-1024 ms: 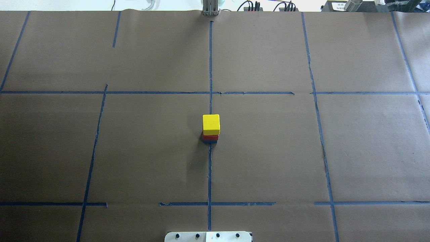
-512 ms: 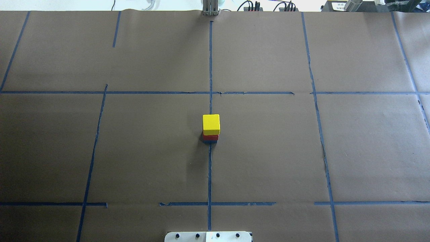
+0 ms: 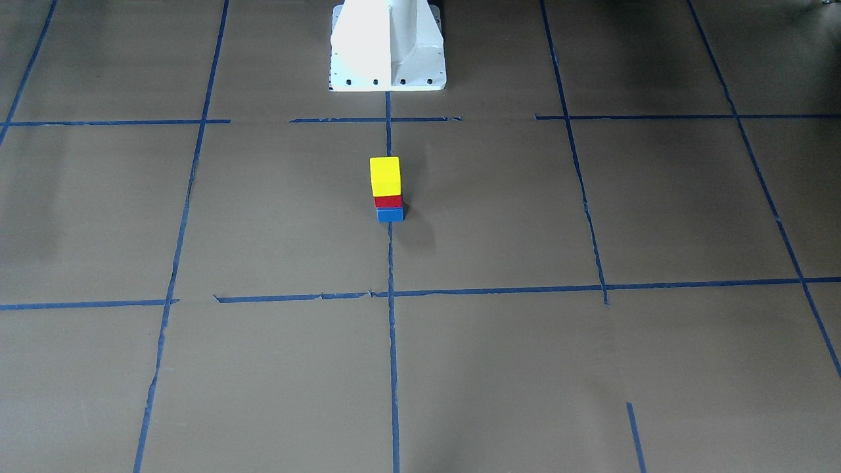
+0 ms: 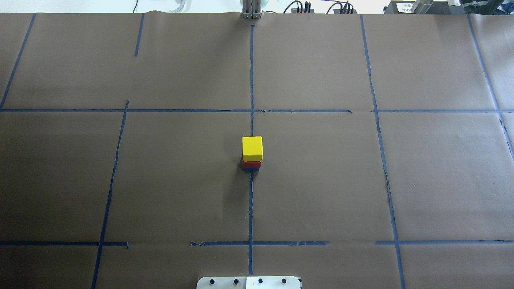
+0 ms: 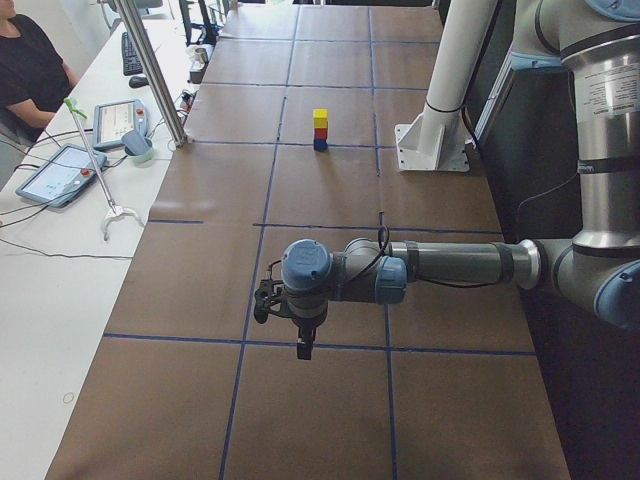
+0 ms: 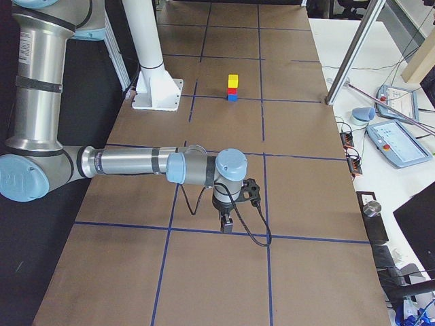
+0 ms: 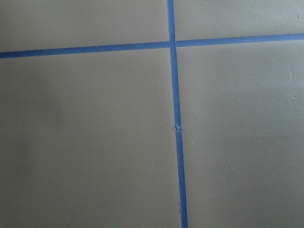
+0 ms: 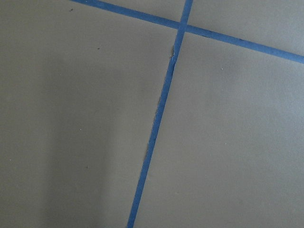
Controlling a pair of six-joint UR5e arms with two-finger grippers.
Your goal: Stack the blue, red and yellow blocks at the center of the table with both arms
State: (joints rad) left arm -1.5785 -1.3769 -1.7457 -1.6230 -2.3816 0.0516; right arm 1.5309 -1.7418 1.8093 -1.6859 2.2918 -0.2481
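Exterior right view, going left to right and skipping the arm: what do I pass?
White pedestal → stack of yellow, red and blue blocks → slanted metal post → teach pendant on the side bench.

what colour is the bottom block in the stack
Blue; the bottom block shows best in the exterior front-facing view.
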